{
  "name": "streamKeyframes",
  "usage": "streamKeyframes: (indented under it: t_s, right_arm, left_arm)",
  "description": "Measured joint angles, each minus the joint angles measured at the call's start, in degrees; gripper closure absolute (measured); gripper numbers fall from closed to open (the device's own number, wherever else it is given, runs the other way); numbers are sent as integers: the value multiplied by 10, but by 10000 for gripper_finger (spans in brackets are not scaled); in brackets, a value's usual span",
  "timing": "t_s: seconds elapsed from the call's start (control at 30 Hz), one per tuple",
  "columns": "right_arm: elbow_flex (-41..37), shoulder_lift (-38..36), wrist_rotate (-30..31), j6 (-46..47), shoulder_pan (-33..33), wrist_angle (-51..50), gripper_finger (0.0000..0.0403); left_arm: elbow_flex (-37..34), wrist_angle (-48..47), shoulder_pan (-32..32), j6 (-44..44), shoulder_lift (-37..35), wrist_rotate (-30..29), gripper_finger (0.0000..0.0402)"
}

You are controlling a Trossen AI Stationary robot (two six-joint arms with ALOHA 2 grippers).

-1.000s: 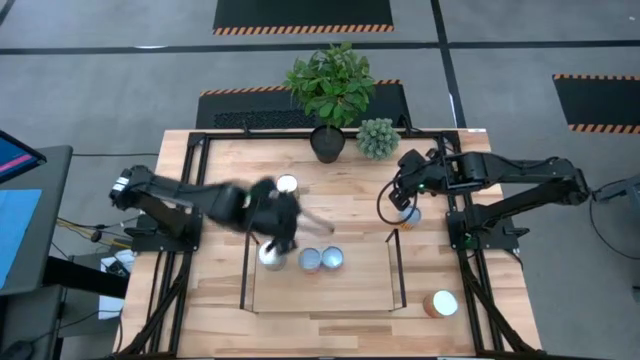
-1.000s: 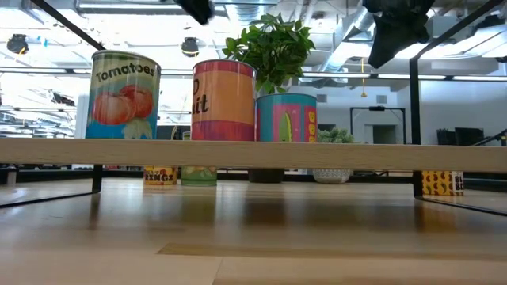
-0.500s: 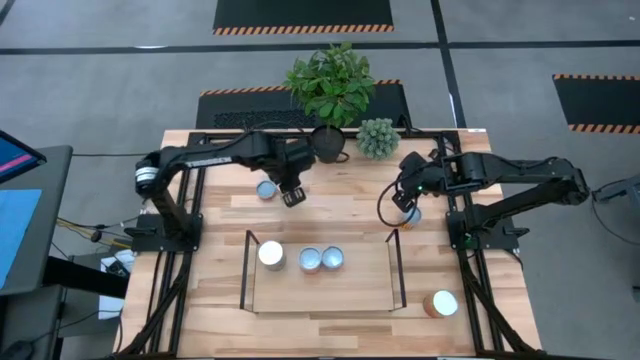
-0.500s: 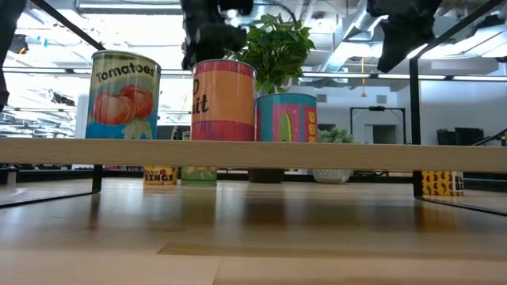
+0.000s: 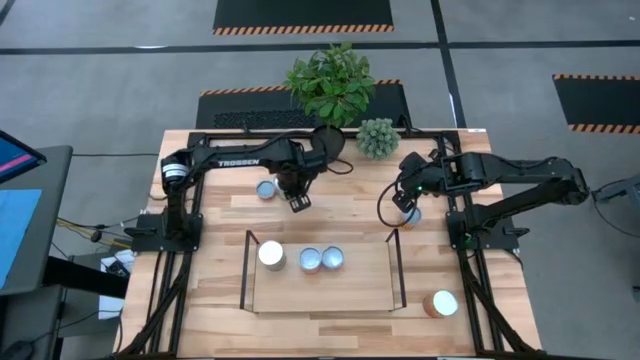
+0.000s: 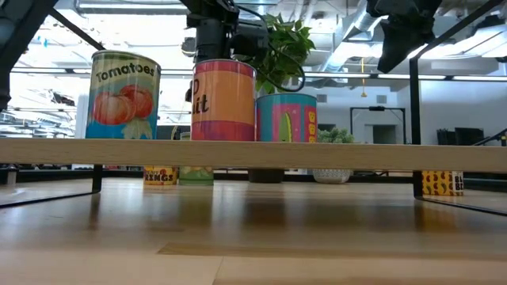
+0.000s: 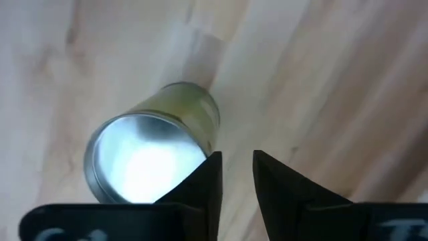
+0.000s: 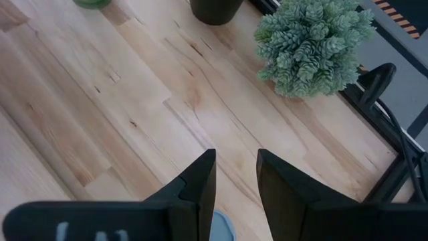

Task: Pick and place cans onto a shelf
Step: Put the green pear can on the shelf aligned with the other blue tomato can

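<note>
The left gripper (image 5: 297,203) hangs over the light-wood bench (image 5: 350,190), jaws apart and empty; a silver-topped, green-sided can (image 7: 150,150) stands just beside them. The low light-wood shelf (image 5: 322,287) carries three cans (image 5: 300,257). The right gripper (image 5: 404,199) hovers, jaws apart, directly above a pale-blue-topped can (image 8: 223,227).

The table (image 5: 340,215) is pale, smooth wood with visible grain and a faint sheen, framed in matt black metal, and the shelf (image 6: 253,150) is a light-wood board on thin dark wire ends. The cans (image 6: 224,100) wear glossy printed paper labels, and the can (image 7: 150,157) by the left tool (image 7: 235,175) has a bright, reflective metal top and a shiny yellow-green side. Both tools' fingers (image 8: 194,187) look like matt black plastic.
</note>
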Motion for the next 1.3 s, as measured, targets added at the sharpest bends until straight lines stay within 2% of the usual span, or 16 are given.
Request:
streamKeyframes:
  t_s: [0.1,0.4,0.6,0.8,0.9,1.07,1.13,1.3]
  right_arm:
    - [0,0,0,0,0,0,272]
    - [0,0,0,-2,0,-2,272]
    - [0,0,0,-2,0,-3,272]
    - [0,0,0,0,0,-9,272]
    - [0,0,0,0,0,-15,272]
    - [0,0,0,0,0,-19,272]
    - [0,0,0,0,0,-18,272]
    - [0,0,0,0,0,-18,272]
  left_arm:
    - [0,0,-2,-3,0,-21,325]
    - [32,-20,-14,-16,0,2,325]
    - [45,-52,-18,7,-1,-80,325]
    - [8,-40,-9,8,-1,-85,325]
    - [-12,-28,-6,6,-1,-64,325]
    - [-20,-10,-6,8,-1,-65,325]
    - [-20,-2,-6,15,-1,-65,333]
    - [-20,7,-8,14,-1,-77,393]
